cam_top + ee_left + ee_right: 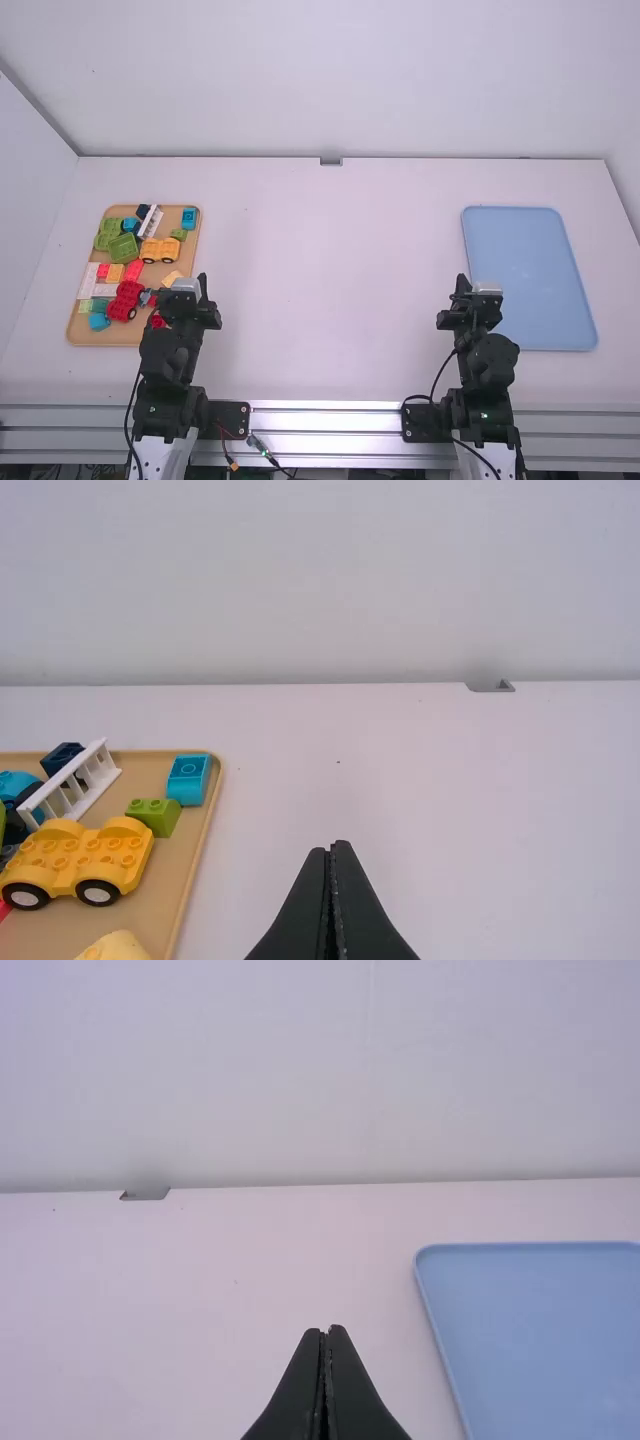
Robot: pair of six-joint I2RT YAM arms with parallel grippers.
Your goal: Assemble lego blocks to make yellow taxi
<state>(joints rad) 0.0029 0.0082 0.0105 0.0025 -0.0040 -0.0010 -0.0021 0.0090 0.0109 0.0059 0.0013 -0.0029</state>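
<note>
My left gripper (203, 282) is beside the tan tray's right edge; in the left wrist view the left gripper (335, 848) has its fingers together, holding nothing. My right gripper (463, 282) stands left of the blue tray; in the right wrist view the right gripper (329, 1332) is likewise shut and holding nothing. The yellow wheeled car base (160, 250) rests on the tan tray (190, 262). A pale yellow rounded block (172, 278) lies near the left gripper. In the left wrist view, the yellow car base (78, 858) shows its studs and black wheels.
Other blocks share the tan tray: a white ladder-like piece (151, 222), a blue block (189, 218), a green block (124, 248) and a red wheeled piece (124, 301), among several more. At the right lies a flat blue tray (530, 270). Walls border the table (330, 280).
</note>
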